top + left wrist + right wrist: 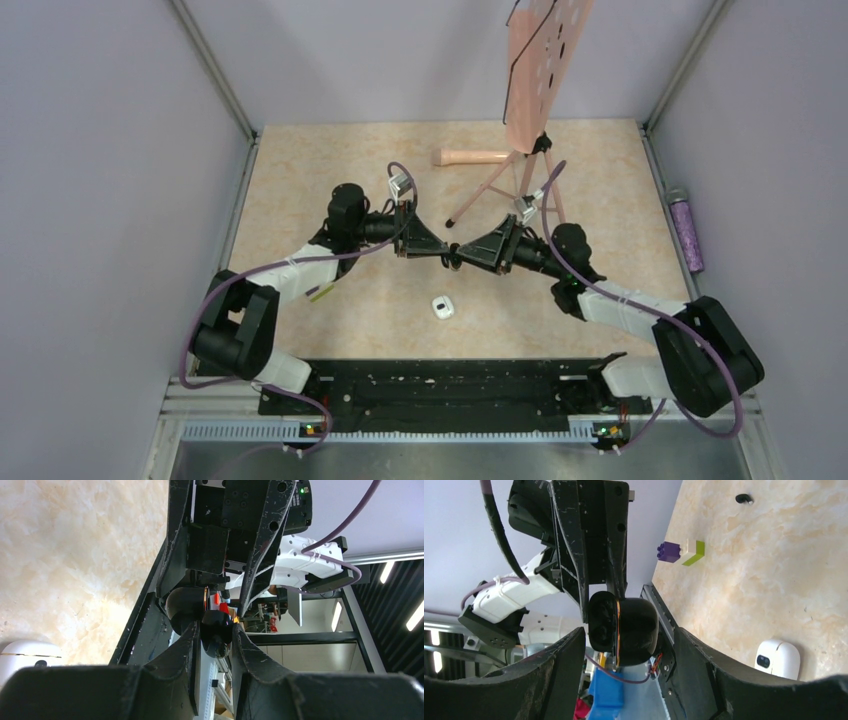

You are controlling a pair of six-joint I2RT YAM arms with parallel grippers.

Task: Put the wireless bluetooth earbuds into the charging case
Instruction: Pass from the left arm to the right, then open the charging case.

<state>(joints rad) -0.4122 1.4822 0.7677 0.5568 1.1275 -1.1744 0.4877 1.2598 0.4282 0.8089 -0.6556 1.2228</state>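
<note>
Up over the middle of the table, both arms meet nose to nose around one earbud [634,627]. The left gripper [216,626] has it pinched, jaws narrow, fingers tight on either side of the little black body. The right gripper [630,640] is parked around the same piece, but its jaws are wide, with a clear gap on both sides, so it isn't carrying anything.

The second earbud [744,499] is lying loose on the table further back, past the purple-and-yellow block [681,552]. The white charging case [443,307] sits on the table below the two grippers and nearer the arm bases. I can't tell how its lid stands.

My take on handling: this thing looks like glossy hard plastic, rounded all over and next to weightless, so weight isn't the problem, slip is. Squeeze a curved shell off-centre and I'd expect it to squirt out sideways. I'd grab across the fattest part, about where the orange ring runs, with light pressure, and leave free the end that has to seat in the case.
</note>
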